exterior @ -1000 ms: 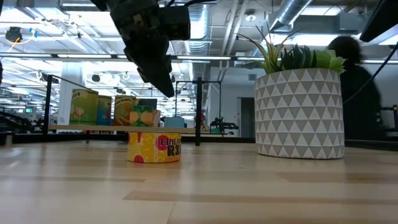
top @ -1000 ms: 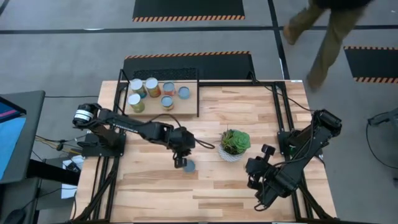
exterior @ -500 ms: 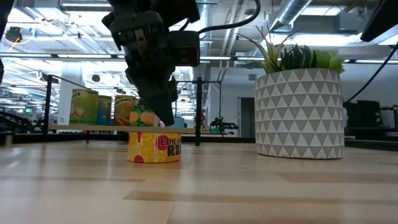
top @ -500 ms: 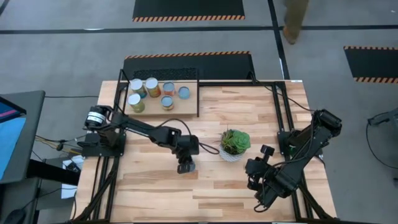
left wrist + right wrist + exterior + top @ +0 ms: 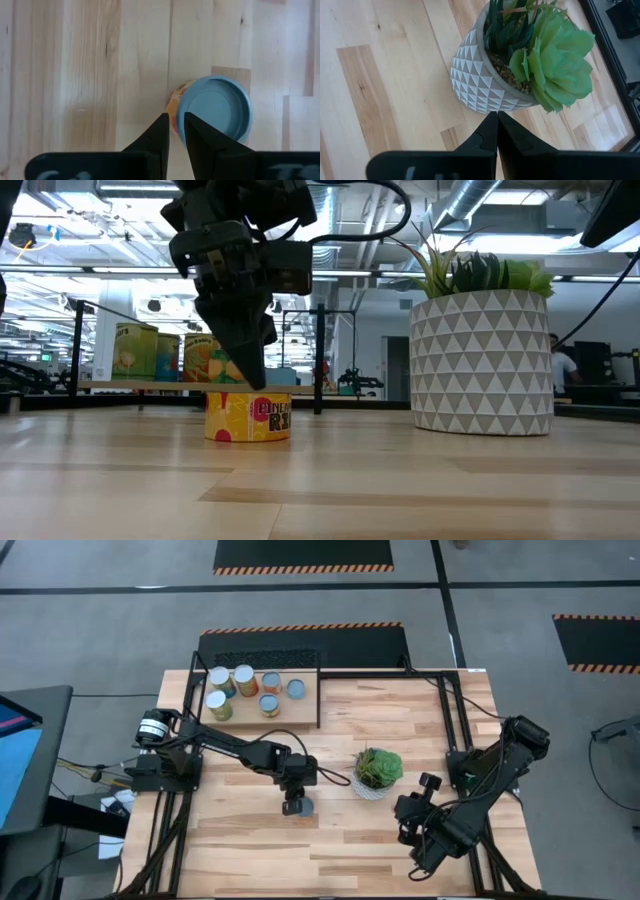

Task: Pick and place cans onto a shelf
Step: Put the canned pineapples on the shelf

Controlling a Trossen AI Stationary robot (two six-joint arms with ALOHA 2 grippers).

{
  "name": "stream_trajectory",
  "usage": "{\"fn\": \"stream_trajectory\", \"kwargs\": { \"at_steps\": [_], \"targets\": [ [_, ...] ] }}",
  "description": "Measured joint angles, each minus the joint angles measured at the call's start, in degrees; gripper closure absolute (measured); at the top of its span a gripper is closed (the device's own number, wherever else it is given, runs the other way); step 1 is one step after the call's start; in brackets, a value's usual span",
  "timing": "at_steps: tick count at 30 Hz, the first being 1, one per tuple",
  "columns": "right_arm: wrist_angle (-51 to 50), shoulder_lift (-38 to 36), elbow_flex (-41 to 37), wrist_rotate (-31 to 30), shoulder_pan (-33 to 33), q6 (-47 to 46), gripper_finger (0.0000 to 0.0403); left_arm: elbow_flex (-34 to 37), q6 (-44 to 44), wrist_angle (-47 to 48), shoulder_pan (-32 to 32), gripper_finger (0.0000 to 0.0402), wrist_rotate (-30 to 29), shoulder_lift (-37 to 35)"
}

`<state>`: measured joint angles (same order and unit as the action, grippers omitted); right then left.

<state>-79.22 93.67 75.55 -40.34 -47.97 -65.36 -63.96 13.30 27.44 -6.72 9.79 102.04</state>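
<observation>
Left wrist view, short yellow-labelled tin can with smooth pale-blue round lid [image 5: 214, 112] on pale plank tabletop [image 5: 75, 75], left gripper [image 5: 173, 131] directly above it, dark tapered fingers narrowly apart, holding nothing, right gripper [image 5: 496, 131] pressed together.

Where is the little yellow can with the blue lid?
In the high view, the small yellow tin can with the pale-blue lid stands alone near the middle of the wooden tabletop, under the left end effector and left of the white-potted green plant.
</observation>
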Motion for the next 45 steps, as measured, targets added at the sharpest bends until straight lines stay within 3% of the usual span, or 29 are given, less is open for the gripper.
{"fn": "stream_trajectory", "kwargs": {
  "at_steps": [8, 21, 45],
  "targets": [
    [0.02, 0.00, 0.00, 0.01, 0.00, -0.02, 0.0375, 0.48, -2.08, 0.53, -1.07, 0.0356, -3.01, 0.18],
    [0.20, 0.00, 0.00, 0.00, 0.00, -0.02, 0.0375, 0.46, -0.17, 0.61, -2.34, 0.0356, -2.78, 0.18],
    [0.22, 0.00, 0.00, 0.00, 0.00, -0.04, 0.0375, -4.79, 3.45, 5.23, -4.50, 0.0356, -5.12, 0.27]
  ]
}}
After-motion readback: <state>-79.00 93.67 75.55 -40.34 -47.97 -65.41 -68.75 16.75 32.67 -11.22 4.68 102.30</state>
